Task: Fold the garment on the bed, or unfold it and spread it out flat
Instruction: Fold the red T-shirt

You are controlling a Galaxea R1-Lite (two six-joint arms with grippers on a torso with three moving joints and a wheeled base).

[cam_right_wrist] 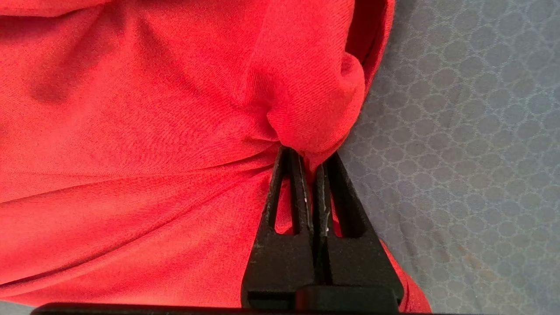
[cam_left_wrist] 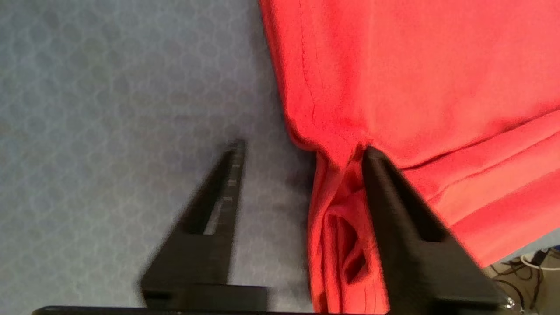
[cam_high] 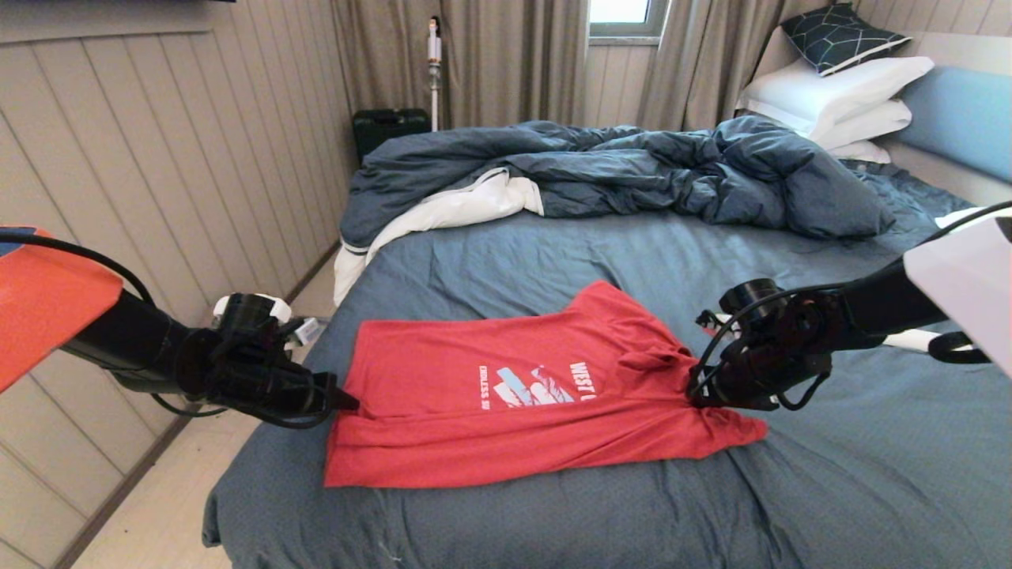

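Black arms, looped black cables; orange left shell (cam_high: 47, 308), white right shell (cam_high: 961, 269); tapered black fingers (cam_left_wrist: 393, 210).

Red short-sleeved T-shirt (cam_high: 506, 387), chest print up, lying crosswise and folded lengthwise near the foot of the bed (cam_high: 632, 253), fabric creased at both ends, blue-grey sheet beneath, rumpled duvet behind

I see shirt (cam_high: 506, 395) on near part of bed (cam_high: 870, 474), duvet (cam_high: 632, 170) behind it, pillows (cam_high: 838, 99) far right. Left gripper (cam_high: 348, 401) at shirt's left edge, right gripper (cam_high: 696, 399) at its right.
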